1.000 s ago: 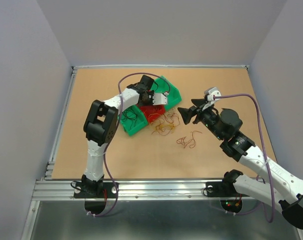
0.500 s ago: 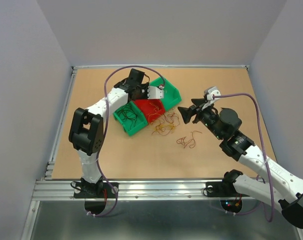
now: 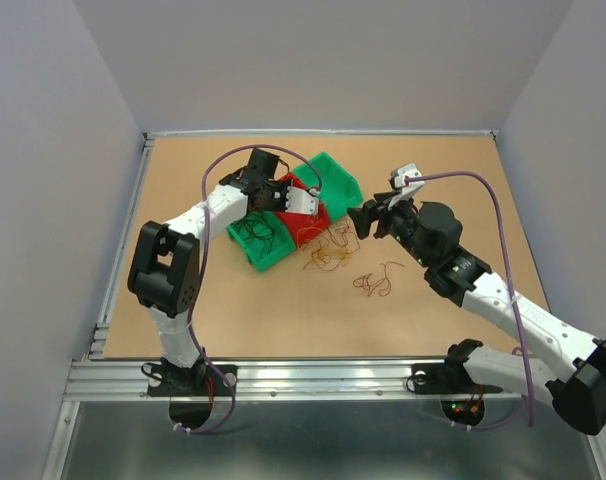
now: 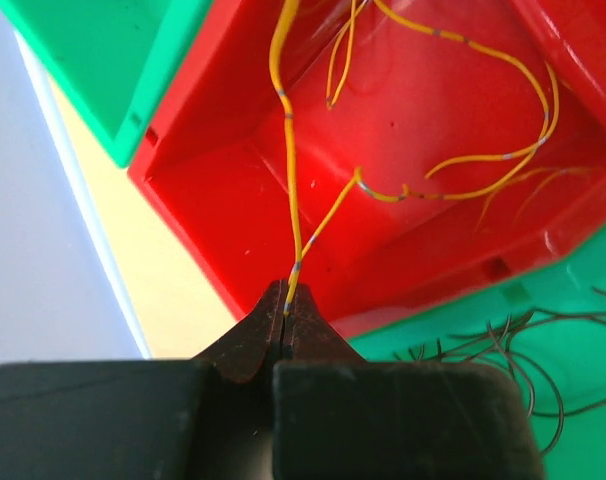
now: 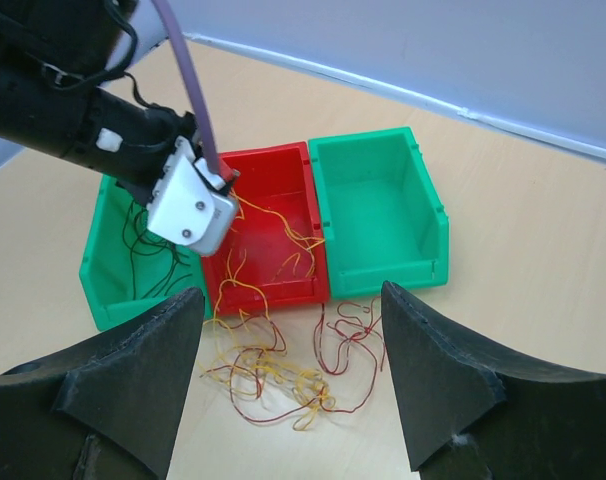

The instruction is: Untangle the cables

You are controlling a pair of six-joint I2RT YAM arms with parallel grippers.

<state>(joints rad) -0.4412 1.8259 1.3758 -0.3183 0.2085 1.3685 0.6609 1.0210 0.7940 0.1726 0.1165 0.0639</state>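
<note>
A: Where is the left pincer (image 4: 286,305)?
B: Over the red bin (image 4: 223,200), tips pressed together on a yellow wire (image 4: 287,130) that runs down into that bin, where more yellow strands lie.
A: And the right pincer (image 5: 290,290)?
B: Spread wide, holding nothing, above the worktop (image 3: 433,170), right of the bins.
A: The rest of the cables?
B: A tangle (image 5: 273,375) of yellow and red lies on the worktop just in front of the red bin. Dark wires (image 3: 255,232) sit in the green bin (image 5: 95,285) left of it. A few loops (image 3: 375,283) lie apart, nearer the right arm
</note>
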